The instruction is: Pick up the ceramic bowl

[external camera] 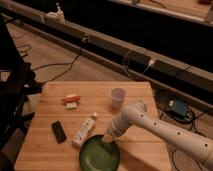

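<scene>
A: Camera view. Where does the bowl (pixel 99 153) sit?
B: Near edge of the table (pixel 140 150), right of the white bottle (pixel 85 129).
A: And the gripper (pixel 108 138)?
B: At the bowl's far right rim. Finger state: cannot tell.

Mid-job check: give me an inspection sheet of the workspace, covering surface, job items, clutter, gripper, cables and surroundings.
Surface: wooden table, slatted top.
Job's things: green ceramic bowl at the table's front edge, upright.
Clutter: plastic cup; white bottle lying beside the bowl; black device; red and white packet.
Grippers: gripper at the bowl's far right rim.
Cables: several cables across the floor behind the table.
Surroundings: long dark ledge behind; blue box on the floor to the right.
</scene>
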Robot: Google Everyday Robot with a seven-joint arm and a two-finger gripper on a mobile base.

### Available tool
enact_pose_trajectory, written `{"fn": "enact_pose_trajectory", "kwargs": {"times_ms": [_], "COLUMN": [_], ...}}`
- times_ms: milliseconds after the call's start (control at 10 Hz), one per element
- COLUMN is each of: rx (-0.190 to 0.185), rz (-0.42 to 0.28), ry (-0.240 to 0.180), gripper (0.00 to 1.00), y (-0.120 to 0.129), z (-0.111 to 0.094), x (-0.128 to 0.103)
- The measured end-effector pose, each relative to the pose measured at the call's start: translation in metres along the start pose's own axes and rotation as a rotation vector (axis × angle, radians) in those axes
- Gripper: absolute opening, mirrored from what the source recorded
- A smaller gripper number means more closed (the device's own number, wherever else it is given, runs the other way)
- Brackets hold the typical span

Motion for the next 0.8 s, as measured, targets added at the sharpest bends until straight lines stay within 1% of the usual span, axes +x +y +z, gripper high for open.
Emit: {"fn": "enact_pose_trajectory", "kwargs": {"times_ms": [100,300,400,600,800], "rx": [-0.008,-0.018,-0.013,0.009,0.024], "rz": [-0.005,-0.016,-0.019,-0.022,-0.017], "ry": [-0.022,-0.088,-0.116,-0.172,-0.214], "gripper": [0.00,0.00,0.00,0.00,0.00], "y": [-0.002,-0.009,-0.015,-0.030,-0.040], "z": [-0.015,-0.051,-0.066,-0.097,-0.120], "x": [-0.010,-0.032,-0.039,-0.050,-0.056]}}
